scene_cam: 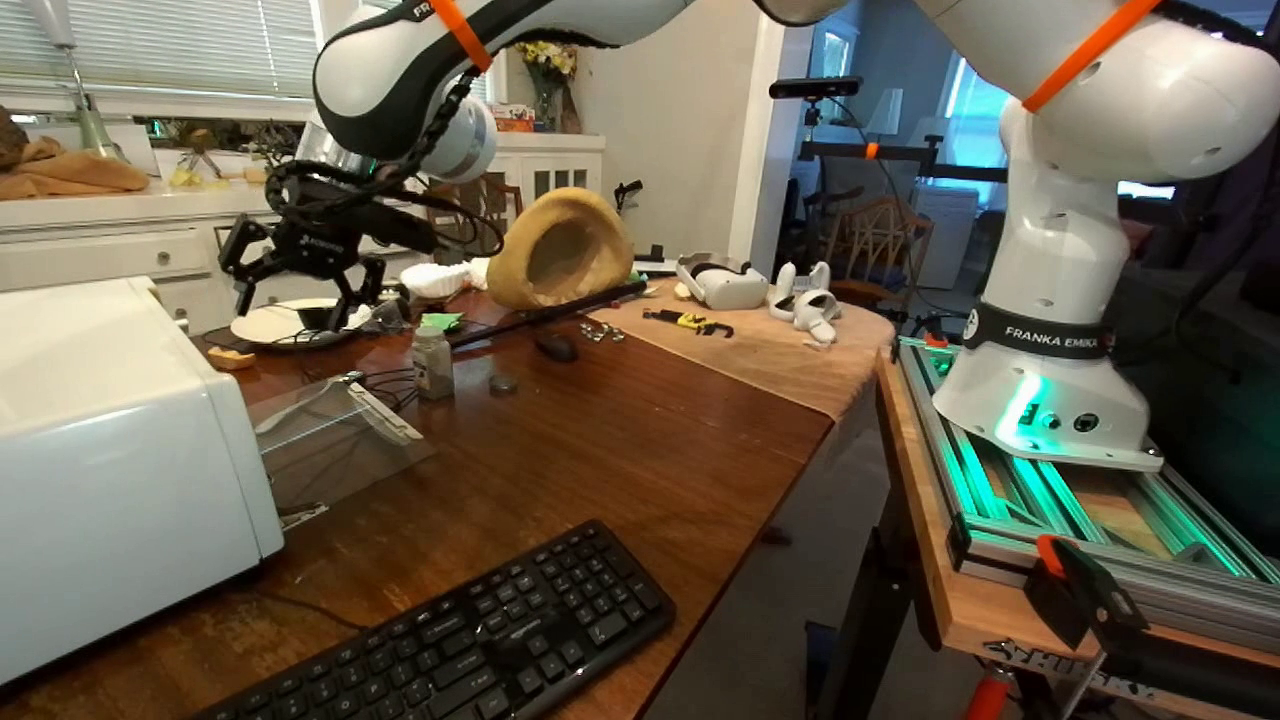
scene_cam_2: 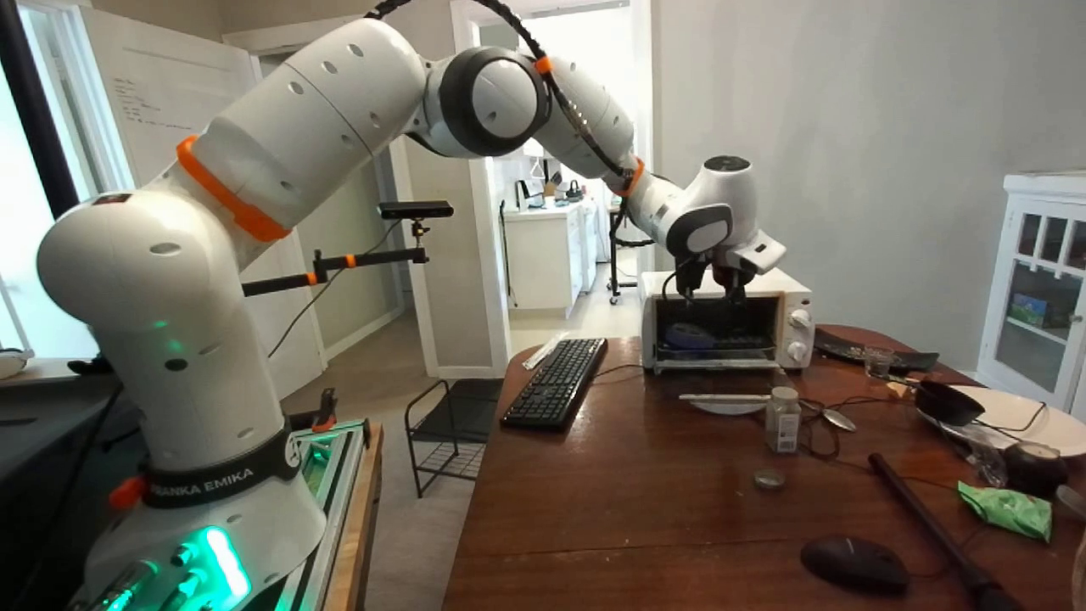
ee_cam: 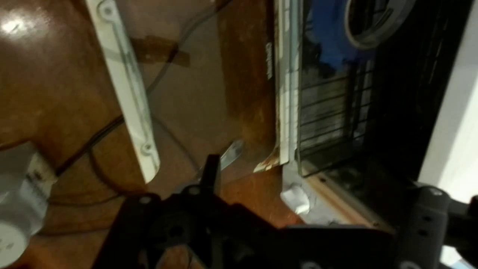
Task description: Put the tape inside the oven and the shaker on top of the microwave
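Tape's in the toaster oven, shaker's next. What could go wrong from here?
The open glass door extends close to the shaker; the tool might strike it while reaching.
Cables run beside the shaker, so one might get pinched in the grasp.
The shaker is taller than wide; an off-centre grip might tip it.

Blue tape roll (ee_cam: 328,33) inside open white oven (scene_cam: 130,460); pale labelled shaker (scene_cam_2: 782,422) upright outside, near oven.

Daylight glows through window blinds (scene_cam: 225,45) beyond the far edge of the tabletop (scene_cam: 560,440) as green light washes the robot base (scene_cam: 1060,405); in the blurred wrist view, glare (a small white spot) dots the tabletop while shadow darkens the oven (ee_cam: 457,123).
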Motion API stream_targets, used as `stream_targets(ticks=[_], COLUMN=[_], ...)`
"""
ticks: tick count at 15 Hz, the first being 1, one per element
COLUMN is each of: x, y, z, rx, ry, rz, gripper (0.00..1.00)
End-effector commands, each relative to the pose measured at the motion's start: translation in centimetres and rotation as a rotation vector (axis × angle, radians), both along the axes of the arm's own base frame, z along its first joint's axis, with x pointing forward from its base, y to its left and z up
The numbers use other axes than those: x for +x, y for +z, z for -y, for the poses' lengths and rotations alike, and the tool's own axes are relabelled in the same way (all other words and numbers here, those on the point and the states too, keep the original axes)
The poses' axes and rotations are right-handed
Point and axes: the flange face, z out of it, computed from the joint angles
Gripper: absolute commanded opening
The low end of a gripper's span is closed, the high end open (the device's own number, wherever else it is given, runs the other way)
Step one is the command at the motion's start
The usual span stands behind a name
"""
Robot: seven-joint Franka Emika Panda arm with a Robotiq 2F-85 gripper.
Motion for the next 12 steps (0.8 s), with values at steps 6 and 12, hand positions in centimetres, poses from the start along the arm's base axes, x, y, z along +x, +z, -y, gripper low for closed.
stream_targets(ticks=[6, 12], x=[1.0, -0.4], y=[1.2, -2.5], z=[4.0, 7.2], rx=[-0.469, -0.470], ry=[-0.118, -0.028], rz=[-0.084, -0.388], gripper=[1.00, 1.00])
